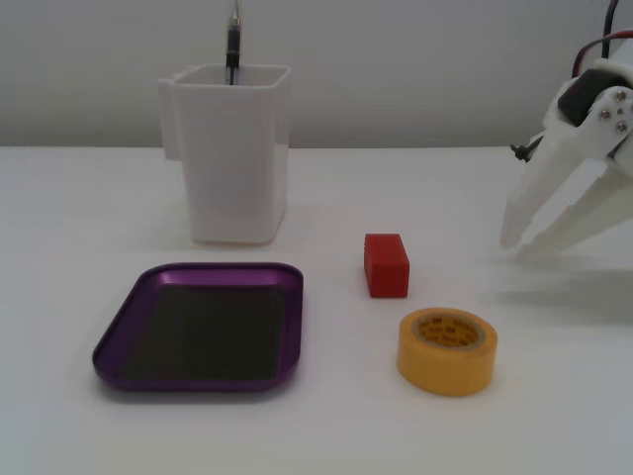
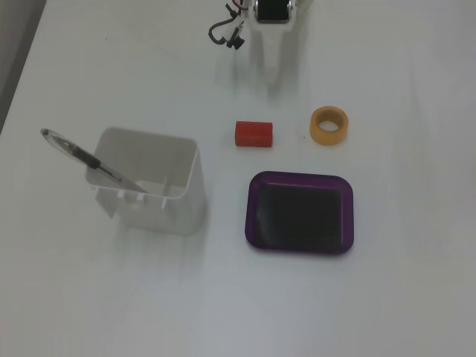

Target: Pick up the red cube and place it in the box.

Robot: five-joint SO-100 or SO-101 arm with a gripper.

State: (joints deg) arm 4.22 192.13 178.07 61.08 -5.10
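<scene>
Nothing grasped yet: the red cube (image 1: 386, 264) lies on the worktop (image 1: 554, 416), outside the box (image 1: 124, 336).

The whole task remains: reach, grip, lift, carry, release. In a fixed view the cube sits between the box and the yellow tape roll (image 1: 447, 350), near both but touching neither, with the white container (image 1: 229, 158) and its pen (image 1: 233, 45) behind. The claw (image 1: 522, 240) hangs at the right edge, well apart from the cube, fingers slightly spread and empty, angled down toward the worktop.
</scene>
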